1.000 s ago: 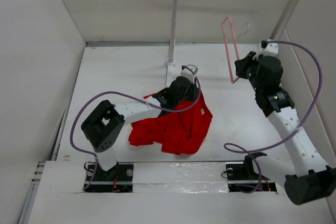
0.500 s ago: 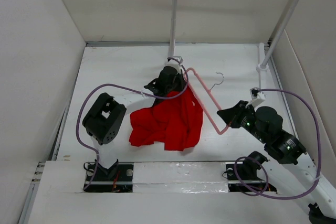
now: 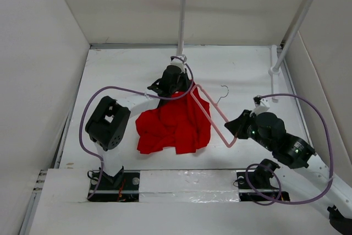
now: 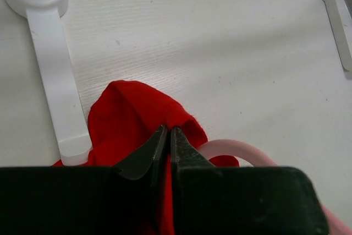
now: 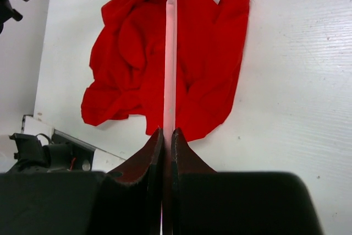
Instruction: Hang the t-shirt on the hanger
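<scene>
One bright red cloth t-shirt (image 3: 175,127) and one thin pale pink triangular hanger (image 3: 212,115) are over the white tabletop (image 3: 121,75). The left gripper (image 4: 168,131) has its jaws pinched on the shirt's far edge. The right gripper (image 5: 166,134) has its jaws clamped on the hanger.

L arm (image 3: 108,126) reaches fwd from its base, bent out to the left at the elbow, wrist over mid-table. L gripper (image 4: 168,131) points mostly fwd, jaws pinched tight on the shirt (image 4: 129,108). R arm (image 3: 275,136) is folded low near its base, forearm angled in toward centre. R gripper (image 5: 166,132) jaws are closed w/ the hanger (image 5: 170,64) bar clamped between them.
</scene>
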